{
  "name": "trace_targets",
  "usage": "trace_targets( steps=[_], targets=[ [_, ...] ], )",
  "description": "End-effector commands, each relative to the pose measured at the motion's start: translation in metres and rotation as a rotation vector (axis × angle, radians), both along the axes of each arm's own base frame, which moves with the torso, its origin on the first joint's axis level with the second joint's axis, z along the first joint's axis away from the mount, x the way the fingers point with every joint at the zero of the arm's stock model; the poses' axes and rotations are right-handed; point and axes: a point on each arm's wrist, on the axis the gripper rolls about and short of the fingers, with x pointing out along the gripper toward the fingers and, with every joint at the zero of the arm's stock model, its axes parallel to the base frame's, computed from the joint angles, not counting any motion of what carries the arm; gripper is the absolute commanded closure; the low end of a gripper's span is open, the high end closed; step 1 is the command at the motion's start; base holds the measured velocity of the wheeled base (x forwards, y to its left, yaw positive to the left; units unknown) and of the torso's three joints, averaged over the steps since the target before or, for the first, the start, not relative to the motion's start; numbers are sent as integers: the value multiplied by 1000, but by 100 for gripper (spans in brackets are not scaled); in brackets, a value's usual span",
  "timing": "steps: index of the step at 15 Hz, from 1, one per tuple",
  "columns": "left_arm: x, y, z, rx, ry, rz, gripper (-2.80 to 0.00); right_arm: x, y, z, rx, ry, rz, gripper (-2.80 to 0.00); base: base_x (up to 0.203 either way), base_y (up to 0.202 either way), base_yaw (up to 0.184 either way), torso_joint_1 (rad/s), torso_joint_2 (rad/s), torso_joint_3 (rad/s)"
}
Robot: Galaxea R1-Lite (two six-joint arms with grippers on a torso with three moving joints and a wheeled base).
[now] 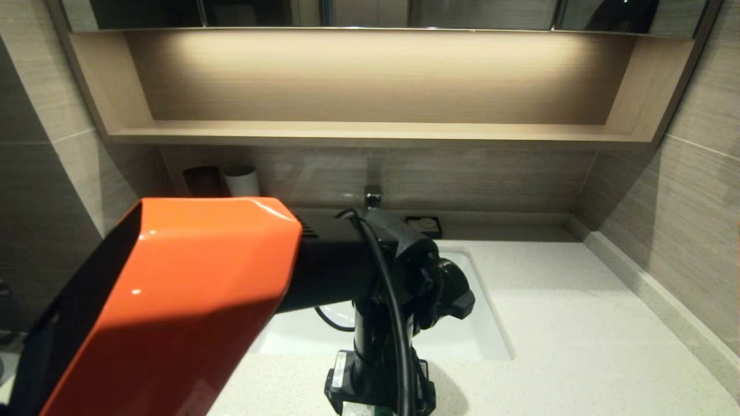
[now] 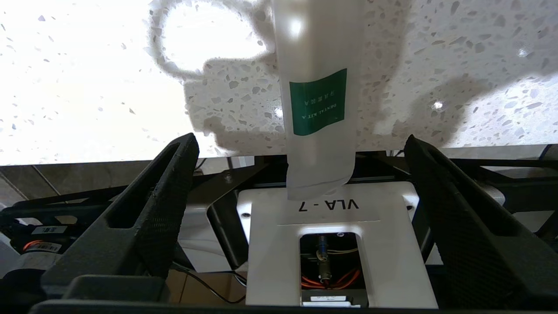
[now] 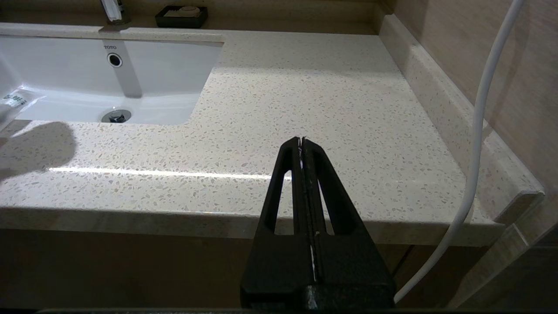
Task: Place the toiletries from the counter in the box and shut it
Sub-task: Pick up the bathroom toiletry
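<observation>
A long slim clear sleeve with a green label (image 2: 318, 100) lies on the speckled counter (image 2: 87, 87), one end sticking out past the counter's front edge. My left gripper (image 2: 301, 140) hangs over that edge, open wide, its black fingers (image 2: 165, 209) either side of the sleeve's end without touching it. In the head view the orange left arm (image 1: 191, 300) reaches down at the counter's front. My right gripper (image 3: 301, 139) is shut and empty, low at the front edge on the right side. The end of a clear sleeve (image 3: 13, 102) shows by the sink. The box is out of view.
The white sink basin (image 1: 474, 341) lies in the middle of the counter (image 1: 578, 323), with the tap (image 1: 373, 196) behind it. A small black dish (image 1: 424, 225) stands at the back. Black and white cups (image 1: 222, 180) are at the back left. A white cable (image 3: 479, 131) hangs on the right.
</observation>
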Motion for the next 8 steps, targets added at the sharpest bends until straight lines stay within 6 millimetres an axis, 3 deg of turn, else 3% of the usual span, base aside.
trace_targets(
  steps=[1, 8],
  targets=[
    [0, 1, -2, 12, 7, 5, -280, 0, 0, 0, -1, 0, 0, 0, 0, 0, 0, 0, 0, 0],
    [3, 0, -7, 23, 13, 11, -280, 0, 0, 0, -1, 0, 0, 0, 0, 0, 0, 0, 0, 0]
  ],
)
